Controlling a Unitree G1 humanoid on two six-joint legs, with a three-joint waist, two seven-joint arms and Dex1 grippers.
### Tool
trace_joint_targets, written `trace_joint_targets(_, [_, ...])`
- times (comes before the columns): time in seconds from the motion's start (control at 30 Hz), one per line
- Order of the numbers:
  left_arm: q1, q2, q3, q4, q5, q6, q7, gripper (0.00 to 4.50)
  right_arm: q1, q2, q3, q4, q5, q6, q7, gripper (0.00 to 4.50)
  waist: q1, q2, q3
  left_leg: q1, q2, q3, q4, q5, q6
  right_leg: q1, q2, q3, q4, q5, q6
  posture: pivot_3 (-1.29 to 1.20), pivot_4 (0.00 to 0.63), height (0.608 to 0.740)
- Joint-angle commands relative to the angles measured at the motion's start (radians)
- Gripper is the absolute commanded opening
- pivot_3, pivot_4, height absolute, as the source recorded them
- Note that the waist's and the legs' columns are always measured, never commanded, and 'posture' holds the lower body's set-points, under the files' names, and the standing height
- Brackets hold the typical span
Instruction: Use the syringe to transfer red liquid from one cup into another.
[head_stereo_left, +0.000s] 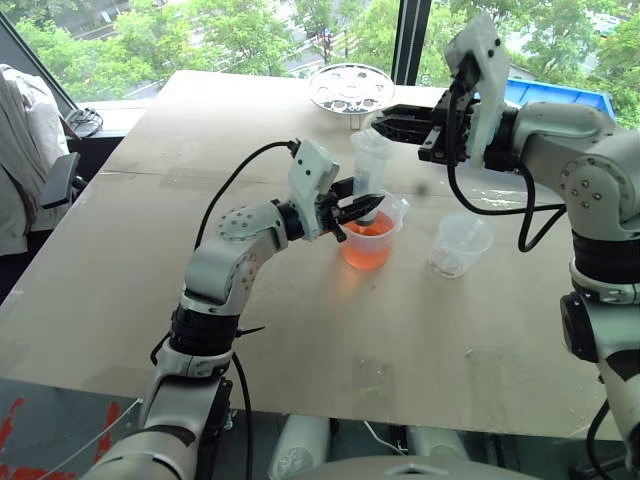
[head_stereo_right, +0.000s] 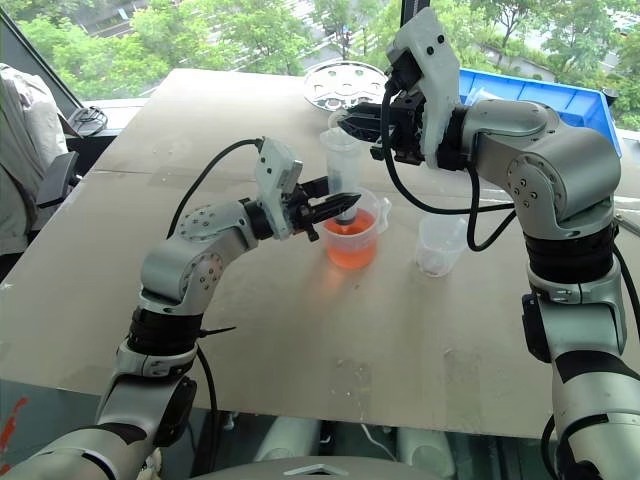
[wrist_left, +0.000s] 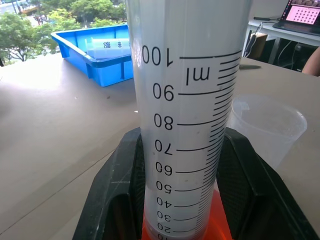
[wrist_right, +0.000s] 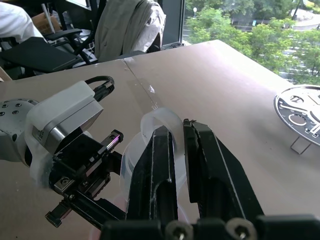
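— Syringe (head_stereo_left: 370, 165) first: where do we have it?
— We see it standing upright in the handled beaker (head_stereo_left: 372, 238), its lower end down in the red liquid (head_stereo_left: 367, 246). In the left wrist view its barrel (wrist_left: 187, 115) carries dark printed markings up to one hundred.
— And our left gripper (head_stereo_left: 360, 208)?
— Clamped on the barrel low down, just above the beaker's rim, one black finger (wrist_left: 120, 195) on each side of the tube.
— Our right gripper (head_stereo_right: 352, 122)?
— It sits above the left one, at the top of the syringe. In the right wrist view its fingers (wrist_right: 160, 175) are pressed nearly together around the white ring-shaped plunger end (wrist_right: 159, 121).
— Where is the other cup?
— The small tapered cup (head_stereo_left: 460, 244) stands on the table (head_stereo_left: 300, 320) just to the right of the beaker, apart from it, and looks empty.
— Anything else around us?
— A blue bin (head_stereo_left: 560, 97) and a round metal plate (head_stereo_left: 350, 87) at the far edge of the table, and a person's sleeve (head_stereo_left: 25, 160) at the left.
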Motion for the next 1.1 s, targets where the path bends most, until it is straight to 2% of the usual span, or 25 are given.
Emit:
trace_joint_targets(0.03, [0.005,0.003,-0.021,-0.032,-0.020,0.012,-0.032,1.40,-0.057,-0.012,-0.057,-0.023,-0.026,-0.060,-0.019,0.04,0.000,0.000,0.000,0.000,0.000,0.000,0.000,0.000,0.000,0.000,0.000,0.000,0.000,0.000,0.000,0.00,0.150,0.740])
trace_joint_targets(1.1, [0.030,0.010,-0.032,-0.050,-0.039,0.039,-0.033,1.40,-0.134,-0.050,-0.072,0.061,-0.066,-0.111,-0.008,0.04,-0.001,0.000,0.000,0.000,0.000,0.000,0.000,0.000,0.000,0.000,0.000,0.000,0.000,0.000,0.000,0.00,0.150,0.740])
